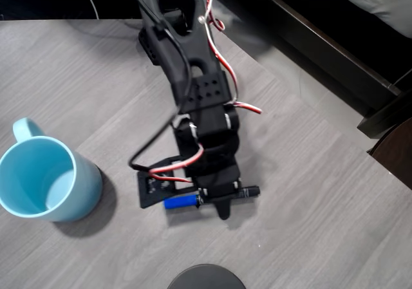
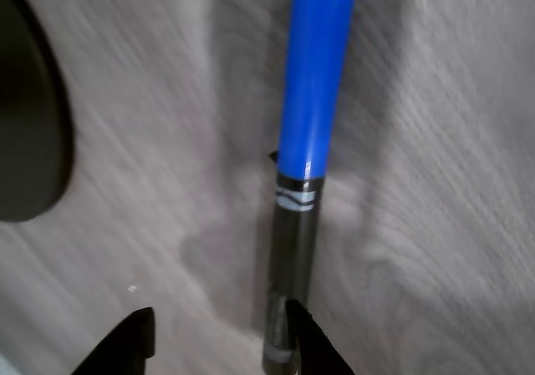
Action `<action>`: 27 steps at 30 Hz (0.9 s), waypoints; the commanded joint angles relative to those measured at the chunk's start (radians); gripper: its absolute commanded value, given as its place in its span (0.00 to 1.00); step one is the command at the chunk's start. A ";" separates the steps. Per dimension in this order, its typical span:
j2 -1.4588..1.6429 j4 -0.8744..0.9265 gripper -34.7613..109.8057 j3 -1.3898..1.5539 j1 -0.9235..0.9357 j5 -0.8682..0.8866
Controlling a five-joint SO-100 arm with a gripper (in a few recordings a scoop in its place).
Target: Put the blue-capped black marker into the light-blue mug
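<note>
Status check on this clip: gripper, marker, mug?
Gripper over marker, grip unclear. Marker flat on table. Mug upright at overhead left, apart, path clear.

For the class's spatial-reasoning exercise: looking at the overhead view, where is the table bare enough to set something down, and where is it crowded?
Bare patches: the wide stretch of table left of the arm and above the light-blue mug, and the right-hand corner toward the table's edge. Crowded: the middle, where the hand sits over the blue-capped black marker, and the bottom edge near the dark round object.
</note>
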 commanded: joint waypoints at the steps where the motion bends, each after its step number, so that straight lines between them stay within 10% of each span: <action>1: -0.018 -0.008 0.42 -0.043 -0.003 0.020; 27: -0.192 -0.011 0.24 -0.046 0.000 0.025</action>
